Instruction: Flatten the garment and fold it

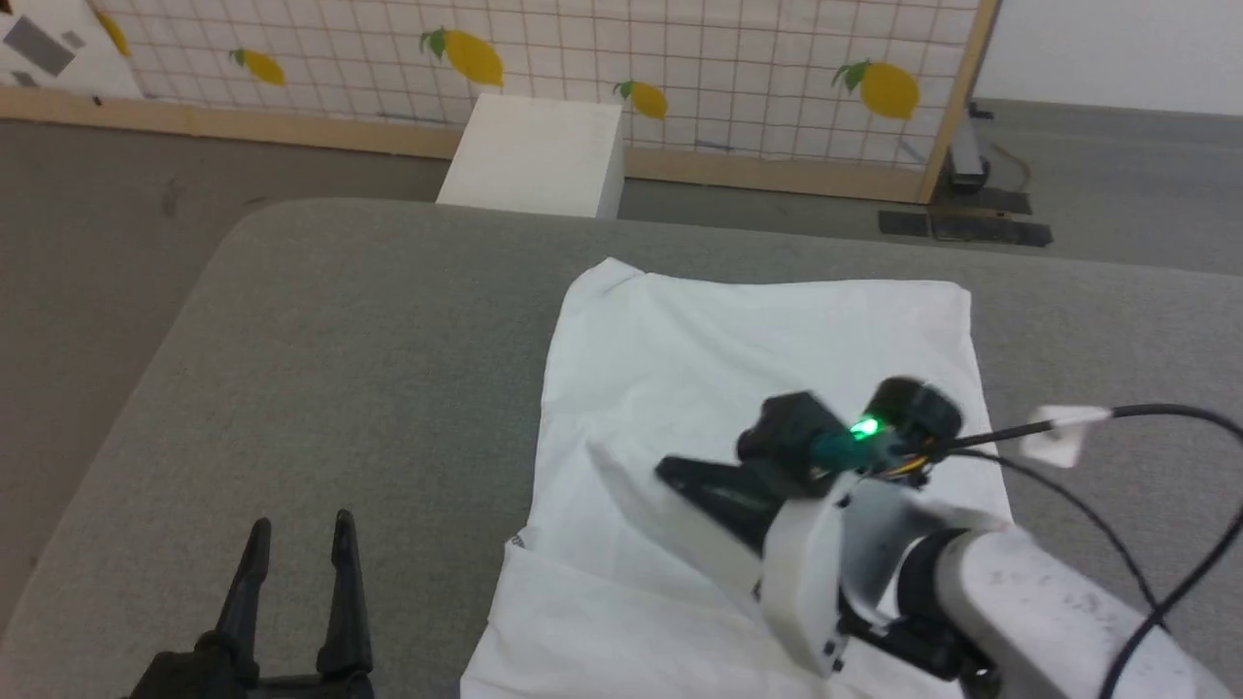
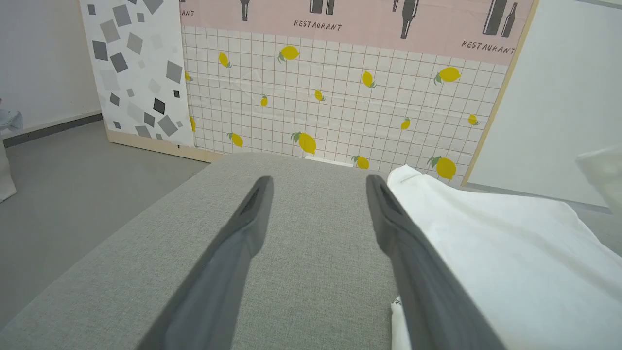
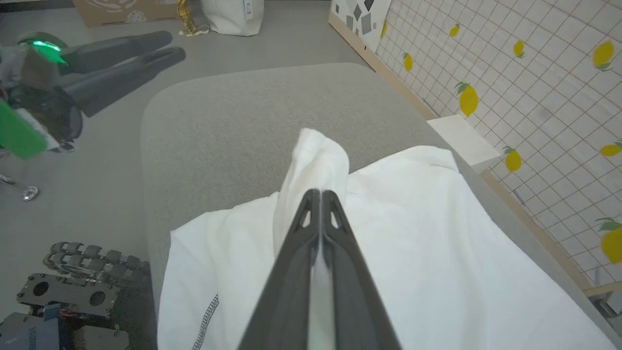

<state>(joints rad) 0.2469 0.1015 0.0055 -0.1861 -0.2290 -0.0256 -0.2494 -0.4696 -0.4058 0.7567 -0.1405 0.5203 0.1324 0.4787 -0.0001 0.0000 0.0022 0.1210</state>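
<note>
Pinching a raised fold of the garment, R gripper has its fingers pressed together w/ white cloth caught between them; the cloth peaks up just past the tips. Near left, L gripper hangs w/ fingers spread, nothing in it, over the bare grey padded table, just left of the garment's near-left edge. Garment lies right of centre on the table; a fold line crosses its near part, far part fairly flat, far edge short of the table's far edge.

Risks, my read: only one hand has cloth, so a pull by R alone prob drags the whole garment across the table instead of laying the fold over; soft fabric, nothing pins it. Pinch looks small: the layer could slip out mid-move, or 2 layers got taken & the underside comes along, giving a bunched, crooked fold. R arm's cable runs above the garment's right edge, could snag.

Containers: white box beyond the table's far edge, closed top as far as I can see, contents can't tell. Off past the table's left side, on the floor, a white bag & a cardboard box; insides not visible.
</note>
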